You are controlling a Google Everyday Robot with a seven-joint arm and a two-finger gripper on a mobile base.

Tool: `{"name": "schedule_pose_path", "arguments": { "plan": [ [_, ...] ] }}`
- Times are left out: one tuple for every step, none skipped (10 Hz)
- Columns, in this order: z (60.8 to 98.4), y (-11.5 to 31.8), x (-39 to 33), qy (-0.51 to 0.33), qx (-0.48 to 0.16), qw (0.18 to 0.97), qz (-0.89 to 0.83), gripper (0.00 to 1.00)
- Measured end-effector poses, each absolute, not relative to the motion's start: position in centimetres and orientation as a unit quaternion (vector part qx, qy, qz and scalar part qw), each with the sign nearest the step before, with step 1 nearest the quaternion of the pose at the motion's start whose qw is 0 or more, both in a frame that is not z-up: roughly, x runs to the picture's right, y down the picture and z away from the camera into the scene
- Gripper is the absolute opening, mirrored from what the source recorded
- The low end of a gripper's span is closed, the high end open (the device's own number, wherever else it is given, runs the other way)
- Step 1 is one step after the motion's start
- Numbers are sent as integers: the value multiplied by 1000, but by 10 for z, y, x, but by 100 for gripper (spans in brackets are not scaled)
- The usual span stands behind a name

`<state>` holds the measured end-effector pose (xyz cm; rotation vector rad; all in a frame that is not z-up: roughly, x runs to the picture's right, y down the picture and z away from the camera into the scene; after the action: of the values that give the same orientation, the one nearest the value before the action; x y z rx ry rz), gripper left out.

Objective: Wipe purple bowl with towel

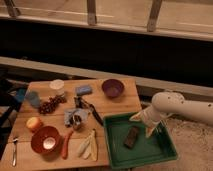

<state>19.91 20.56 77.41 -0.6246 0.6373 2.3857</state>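
The purple bowl (112,88) stands upright near the far right corner of the wooden table (120,107). A crumpled grey-blue towel (71,116) lies near the table's middle, partly under a metal cup. My gripper (144,125) is at the end of the white arm (180,107), low over the right part of the green tray (150,152), well to the right of the towel and in front of the bowl. It holds nothing that I can see.
A dark block (132,136) lies in the green tray. On the table are a red bowl (45,140), an orange (34,123), a blue sponge (84,90), a white cup (57,85), a carrot (66,144), bananas (89,146) and a fork (14,151).
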Motion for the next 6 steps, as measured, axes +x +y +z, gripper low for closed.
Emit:
{"name": "schedule_pose_path", "arguments": {
  "plan": [
    [774,206,199,239,-234,293,896,73],
    [774,206,199,239,-234,293,896,73],
    [774,206,199,239,-234,293,896,73],
    [774,206,199,239,-234,294,895,73],
    [773,205,198,237,-229,297,896,73],
    [769,201,195,228,-220,311,896,73]
  ]
}}
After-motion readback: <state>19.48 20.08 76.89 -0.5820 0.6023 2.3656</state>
